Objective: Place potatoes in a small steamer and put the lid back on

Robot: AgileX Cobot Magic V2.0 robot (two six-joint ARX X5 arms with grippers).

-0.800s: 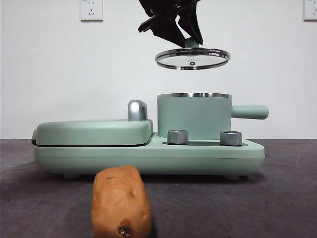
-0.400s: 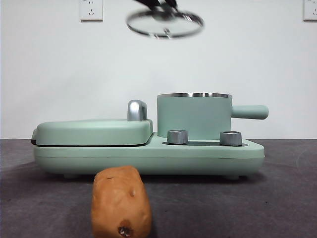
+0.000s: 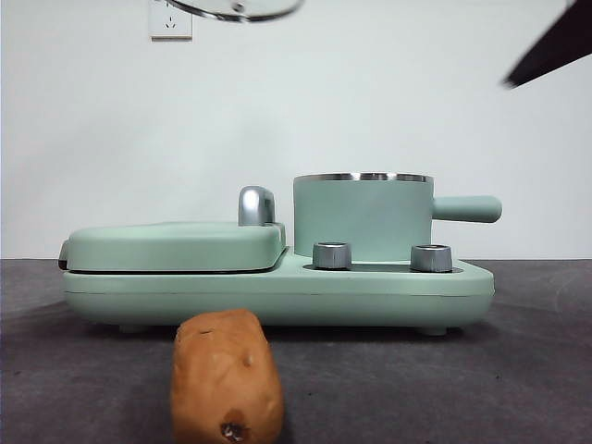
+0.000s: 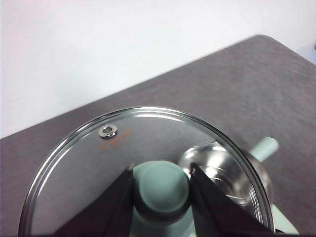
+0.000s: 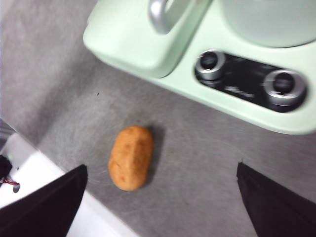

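Observation:
The orange-brown potato lies on the dark table in front of the appliance. The mint-green small steamer stands uncovered on the appliance's right side, its handle pointing right; the left wrist view shows it through the glass. High at the top edge of the front view hangs the glass lid, with my left gripper shut on its green knob. My right gripper is open above the table, well to the right of the potato; a dark tip of it enters the front view at the top right.
The mint-green appliance base carries a flat griddle cover with a chrome handle on its left, and two steel dials in front. A white edge runs near the potato in the right wrist view.
The lid has risen and moved left, now almost out of the front view's top edge. A dark tip of the right arm has come in at the top right.

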